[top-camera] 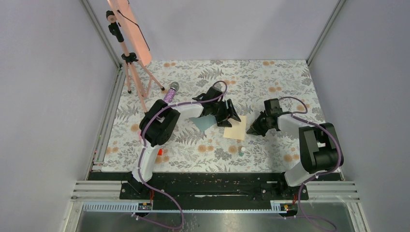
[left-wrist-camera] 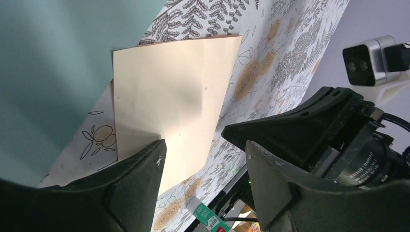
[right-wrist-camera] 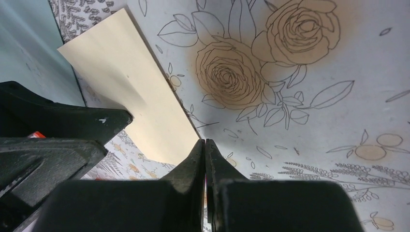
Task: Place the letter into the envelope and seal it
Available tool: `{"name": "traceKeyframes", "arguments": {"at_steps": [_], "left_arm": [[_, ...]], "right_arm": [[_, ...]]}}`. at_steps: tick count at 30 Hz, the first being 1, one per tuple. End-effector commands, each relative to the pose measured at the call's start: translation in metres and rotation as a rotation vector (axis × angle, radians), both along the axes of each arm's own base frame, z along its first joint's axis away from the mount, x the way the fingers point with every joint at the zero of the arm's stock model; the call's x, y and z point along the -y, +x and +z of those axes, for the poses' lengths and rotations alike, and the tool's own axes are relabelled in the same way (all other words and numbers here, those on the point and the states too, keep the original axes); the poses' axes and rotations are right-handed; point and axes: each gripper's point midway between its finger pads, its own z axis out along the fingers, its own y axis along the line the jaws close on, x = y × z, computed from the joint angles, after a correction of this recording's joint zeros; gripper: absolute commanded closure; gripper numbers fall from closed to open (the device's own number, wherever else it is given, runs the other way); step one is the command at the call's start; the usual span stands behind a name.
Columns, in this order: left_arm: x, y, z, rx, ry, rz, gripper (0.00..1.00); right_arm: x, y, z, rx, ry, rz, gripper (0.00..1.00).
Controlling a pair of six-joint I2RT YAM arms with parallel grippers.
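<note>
The tan letter lies flat on the floral table top. The teal envelope lies just left of it, partly hidden under my left arm. My left gripper is open and empty, low over the letter's left part. In the left wrist view the letter lies ahead of the open gripper, with the envelope to the left. My right gripper is shut. In the right wrist view its tips sit at the right edge of the letter, holding nothing I can see. The envelope shows at the left.
A glue stick lies near the front, below the letter; it also shows in the left wrist view. A purple microphone lies behind the left arm. A tripod with a salmon-pink panel stands at the back left. Walls enclose the table.
</note>
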Motion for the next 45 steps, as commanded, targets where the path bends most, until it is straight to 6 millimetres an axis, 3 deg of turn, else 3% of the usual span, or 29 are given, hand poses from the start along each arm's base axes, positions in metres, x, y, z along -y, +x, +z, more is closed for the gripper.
{"name": "traceKeyframes", "arguments": {"at_steps": [1,8,11,22,29,35,38,45], "left_arm": [[-0.026,-0.023,-0.039,-0.078,0.129,-0.005,0.35],[-0.025,-0.021,-0.037,-0.066,0.133,-0.019,0.35],[-0.023,-0.022,-0.039,-0.076,0.124,-0.026,0.35],[-0.025,-0.026,-0.044,-0.096,0.119,-0.035,0.35],[-0.026,-0.03,-0.041,-0.097,0.116,-0.057,0.35],[-0.028,-0.029,-0.037,-0.088,0.119,-0.061,0.35],[-0.027,-0.027,-0.038,-0.09,0.118,-0.058,0.35],[-0.021,-0.025,-0.039,-0.102,0.105,-0.063,0.35]], "right_arm": [[-0.007,0.015,0.003,0.028,0.014,-0.009,1.0],[-0.02,0.039,0.015,0.064,0.045,0.023,1.0],[-0.022,0.039,0.015,0.063,0.039,0.016,1.0],[-0.019,0.039,-0.015,-0.043,0.008,-0.057,1.0],[-0.013,0.069,-0.013,-0.01,-0.05,-0.103,1.0],[-0.02,0.092,-0.009,0.009,-0.045,-0.064,1.0],[-0.022,0.085,-0.006,0.017,-0.04,-0.033,1.0],[-0.033,0.028,-0.008,-0.019,-0.038,0.112,1.0]]}}
